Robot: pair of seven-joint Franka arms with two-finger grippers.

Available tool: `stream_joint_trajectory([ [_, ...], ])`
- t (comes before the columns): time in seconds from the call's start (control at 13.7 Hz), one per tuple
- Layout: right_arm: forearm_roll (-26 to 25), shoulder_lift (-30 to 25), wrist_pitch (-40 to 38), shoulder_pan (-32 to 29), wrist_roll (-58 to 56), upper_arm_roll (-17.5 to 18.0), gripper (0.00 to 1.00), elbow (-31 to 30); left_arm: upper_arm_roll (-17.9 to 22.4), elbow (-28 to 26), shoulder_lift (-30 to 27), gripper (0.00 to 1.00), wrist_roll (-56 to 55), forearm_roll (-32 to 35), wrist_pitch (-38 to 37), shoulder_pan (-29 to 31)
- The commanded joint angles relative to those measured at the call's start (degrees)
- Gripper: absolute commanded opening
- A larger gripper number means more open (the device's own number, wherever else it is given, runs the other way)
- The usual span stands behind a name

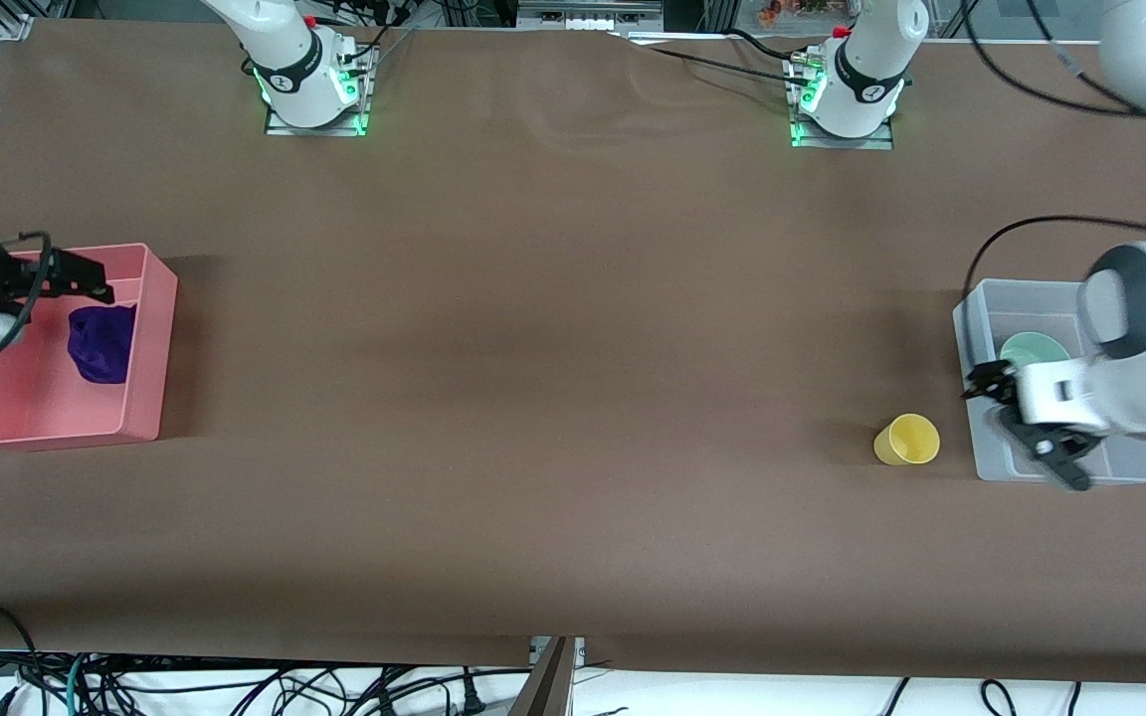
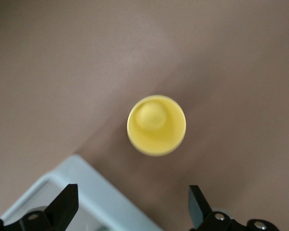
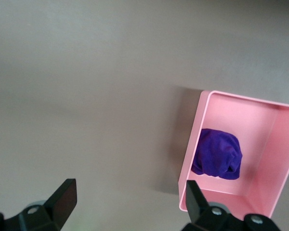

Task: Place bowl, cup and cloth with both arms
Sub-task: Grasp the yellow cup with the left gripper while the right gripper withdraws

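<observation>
The yellow cup [image 1: 906, 440] stands upright on the table beside the pale grey bin [image 1: 983, 447]; it also shows in the left wrist view [image 2: 156, 125]. The mint-green bowl [image 1: 1031, 350] lies in that bin, partly hidden by the left arm. My left gripper [image 1: 1016, 428] is open and empty over the bin's rim next to the cup, also seen in its own wrist view [image 2: 132, 209]. The purple cloth [image 1: 100, 343] lies in the pink bin [image 1: 150, 398], as the right wrist view shows [image 3: 216, 154]. My right gripper [image 1: 86, 280] is open and empty over the pink bin, also seen in its own wrist view [image 3: 127, 204].
The pink bin [image 3: 267, 120] stands at the right arm's end of the table, the grey bin [image 2: 86, 185] at the left arm's end. The brown table [image 1: 553, 378] stretches between them. The arm bases stand along the table's edge farthest from the front camera.
</observation>
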Motion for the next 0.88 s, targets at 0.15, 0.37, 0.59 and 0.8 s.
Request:
stream_joint_trajectory([
  [0.15,-2.17,-4.03,2.18,-1.51,-0.49,-0.31,1.0,-0.51,0.53,0.47,6.46,0.93,0.33,0.61,6.92,0.16],
  [0.37,-3.48,-5.79,1.32,-1.78,-0.07,-0.5,1.0,-1.04,0.53,0.47,8.66,0.32,0.42,0.52,8.69,0.07],
  [0.59,-3.23,-6.06,-3.95,-1.78,4.74,-0.58,1.0,-0.95,0.53,0.47,9.36,0.0,0.59,-0.1,8.69,-0.72],
  [0.8,-3.14,-5.88,-5.81,-1.78,7.76,-0.5,1.0,-0.69,0.44,1.17,8.75,0.0,0.6,-0.18,7.99,-0.89],
])
